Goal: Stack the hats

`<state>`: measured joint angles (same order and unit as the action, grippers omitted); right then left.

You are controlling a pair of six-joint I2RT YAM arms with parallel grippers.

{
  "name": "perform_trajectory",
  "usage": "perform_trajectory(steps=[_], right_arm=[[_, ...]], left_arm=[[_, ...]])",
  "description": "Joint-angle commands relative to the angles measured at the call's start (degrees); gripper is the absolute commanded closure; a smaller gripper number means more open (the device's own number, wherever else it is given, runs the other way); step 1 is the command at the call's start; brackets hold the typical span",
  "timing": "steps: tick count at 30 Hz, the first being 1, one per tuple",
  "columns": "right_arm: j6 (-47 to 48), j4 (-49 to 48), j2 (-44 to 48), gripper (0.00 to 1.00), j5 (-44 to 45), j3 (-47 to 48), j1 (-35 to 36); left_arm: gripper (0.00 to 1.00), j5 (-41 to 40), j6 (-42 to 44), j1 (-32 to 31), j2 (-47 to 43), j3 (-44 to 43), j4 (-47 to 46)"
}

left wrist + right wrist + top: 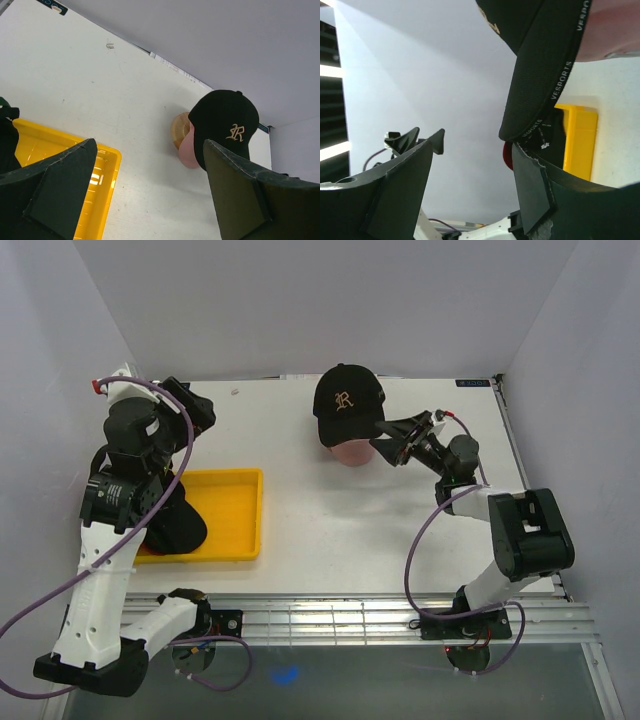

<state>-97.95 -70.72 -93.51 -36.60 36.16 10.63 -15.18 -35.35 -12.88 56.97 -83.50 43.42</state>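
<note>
A black cap with a gold emblem [347, 403] sits on the round-topped stand [351, 453] at the back middle of the table; it also shows in the left wrist view [225, 125]. My right gripper [391, 443] is open just right of the cap. In the right wrist view its jaws [472, 147] are empty, and the cap's brim [540, 80] hangs just above one finger [535, 190]. My left gripper [198, 410] is open and empty above the tray's far end, its jaws [150, 145] wide apart. Dark caps [176, 523] lie in the yellow tray [235, 515]. A bit of red [507, 155] shows past the brim.
The yellow tray [102, 172] stands at the left of the white table. Grey walls close in the back and both sides. A metal rail [350, 615] runs along the near edge. The left arm stands over the tray.
</note>
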Motion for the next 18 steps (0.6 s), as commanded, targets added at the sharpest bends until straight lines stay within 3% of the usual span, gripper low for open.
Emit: perform_trajectory(steps=[1, 3, 6, 13, 18], right_arm=[[11.9, 13.6, 4.8, 0.29, -1.5, 3.9, 0.5], [17.7, 25.2, 6.3, 0.28, -1.1, 6.5, 0.9], [21.0, 32.0, 7.2, 0.28, 0.2, 7.3, 0.9], [26.0, 41.6, 7.1, 0.27, 1.8, 10.0, 2.0], [25.4, 40.8, 7.2, 0.27, 3.5, 10.4, 2.4]], left_arm=[[0.02, 1.3, 0.2, -0.2, -1.2, 0.9, -1.5], [0.02, 1.5, 0.1, -0.2, -1.2, 1.2, -1.6], [0.02, 1.5, 0.2, -0.3, -1.3, 1.4, -1.8], [0.02, 1.5, 0.3, -0.3, -1.5, 1.8, -2.0], [0.02, 1.8, 0.2, -0.3, -1.3, 1.9, -2.2]])
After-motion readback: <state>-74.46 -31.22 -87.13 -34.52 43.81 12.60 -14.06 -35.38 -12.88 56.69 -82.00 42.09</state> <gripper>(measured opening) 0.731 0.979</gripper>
